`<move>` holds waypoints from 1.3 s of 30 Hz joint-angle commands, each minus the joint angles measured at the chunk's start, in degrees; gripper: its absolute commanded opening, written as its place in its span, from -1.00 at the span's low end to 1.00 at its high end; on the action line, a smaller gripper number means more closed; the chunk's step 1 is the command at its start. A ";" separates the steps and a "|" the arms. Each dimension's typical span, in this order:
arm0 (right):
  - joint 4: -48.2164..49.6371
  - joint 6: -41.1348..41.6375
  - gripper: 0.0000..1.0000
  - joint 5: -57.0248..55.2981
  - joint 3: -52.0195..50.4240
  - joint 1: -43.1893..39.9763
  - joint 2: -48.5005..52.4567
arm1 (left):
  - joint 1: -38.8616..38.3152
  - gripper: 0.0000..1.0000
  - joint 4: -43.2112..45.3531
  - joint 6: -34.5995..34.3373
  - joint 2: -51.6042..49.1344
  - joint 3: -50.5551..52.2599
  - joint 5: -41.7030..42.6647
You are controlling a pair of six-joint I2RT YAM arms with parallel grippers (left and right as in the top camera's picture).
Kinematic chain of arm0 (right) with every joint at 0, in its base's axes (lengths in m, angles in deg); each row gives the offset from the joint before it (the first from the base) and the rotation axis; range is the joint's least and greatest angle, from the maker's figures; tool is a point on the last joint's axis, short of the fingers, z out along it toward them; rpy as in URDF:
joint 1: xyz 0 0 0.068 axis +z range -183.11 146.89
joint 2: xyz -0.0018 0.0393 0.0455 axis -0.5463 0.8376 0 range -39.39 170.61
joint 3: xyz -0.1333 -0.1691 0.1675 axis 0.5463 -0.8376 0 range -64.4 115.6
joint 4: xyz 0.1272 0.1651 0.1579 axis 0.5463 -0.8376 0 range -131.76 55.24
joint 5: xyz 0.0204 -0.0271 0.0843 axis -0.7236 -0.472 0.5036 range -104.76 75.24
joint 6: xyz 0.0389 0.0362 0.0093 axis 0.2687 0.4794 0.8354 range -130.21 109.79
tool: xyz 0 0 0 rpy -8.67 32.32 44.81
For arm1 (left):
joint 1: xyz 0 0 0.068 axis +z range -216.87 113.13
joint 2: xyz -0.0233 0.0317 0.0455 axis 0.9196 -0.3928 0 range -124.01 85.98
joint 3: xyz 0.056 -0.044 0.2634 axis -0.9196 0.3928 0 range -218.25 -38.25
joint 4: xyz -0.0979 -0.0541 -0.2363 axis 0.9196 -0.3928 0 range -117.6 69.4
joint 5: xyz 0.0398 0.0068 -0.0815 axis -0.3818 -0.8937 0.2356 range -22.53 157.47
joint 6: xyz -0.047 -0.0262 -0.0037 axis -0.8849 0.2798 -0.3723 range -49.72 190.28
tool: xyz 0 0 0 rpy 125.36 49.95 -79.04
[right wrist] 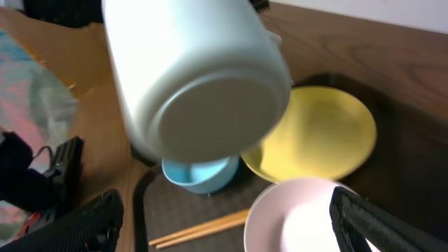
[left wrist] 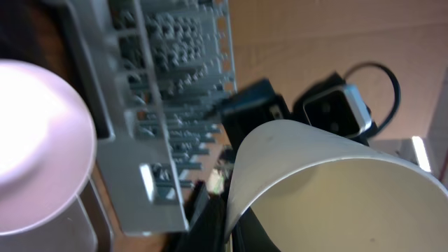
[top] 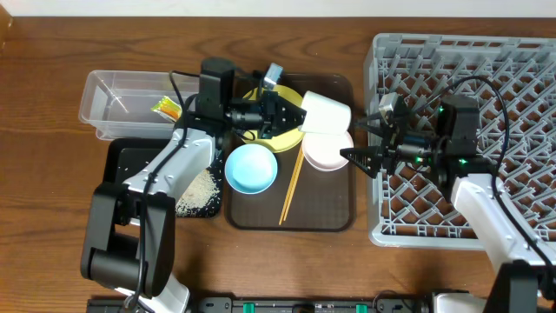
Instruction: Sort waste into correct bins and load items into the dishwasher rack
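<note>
My left gripper [top: 294, 111] is shut on the rim of the pale green cup [top: 324, 114] and holds it tilted on its side above the brown tray; the cup wall sits between the fingers [left wrist: 234, 224] in the left wrist view [left wrist: 329, 189]. My right gripper [top: 360, 158] is open and empty, its fingers by the cup's base. The right wrist view shows the cup's base [right wrist: 210, 98], the yellow plate [right wrist: 322, 136], the light blue bowl [right wrist: 199, 175], the chopsticks [right wrist: 203, 229] and the white bowl [right wrist: 301, 217]. The grey dishwasher rack [top: 486, 78] stands on the right.
The plate [top: 261, 130], blue bowl [top: 252, 168] and chopsticks [top: 291, 187] lie on the brown serving tray [top: 321, 217]. A clear tub [top: 113, 100] at the back left holds the snack wrapper [top: 165, 107]. A black tray [top: 130, 169] holds rice grains [top: 201, 193].
</note>
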 commanded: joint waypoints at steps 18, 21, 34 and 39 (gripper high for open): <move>21.59 11.87 0.77 3.67 0.94 3.41 1.66 | -0.94 -0.88 0.13 -1.18 0.11 -0.57 4.63; 21.68 11.87 0.76 3.67 0.94 3.91 1.66 | -0.94 -0.88 0.13 -1.18 0.11 -0.57 4.66; 22.01 11.85 0.65 1.73 0.94 6.08 1.66 | -0.94 -0.88 0.13 -1.18 0.11 -0.57 4.66; 23.26 11.85 0.66 1.77 0.94 6.08 1.66 | -0.94 -0.88 0.13 -1.18 0.11 -0.57 4.63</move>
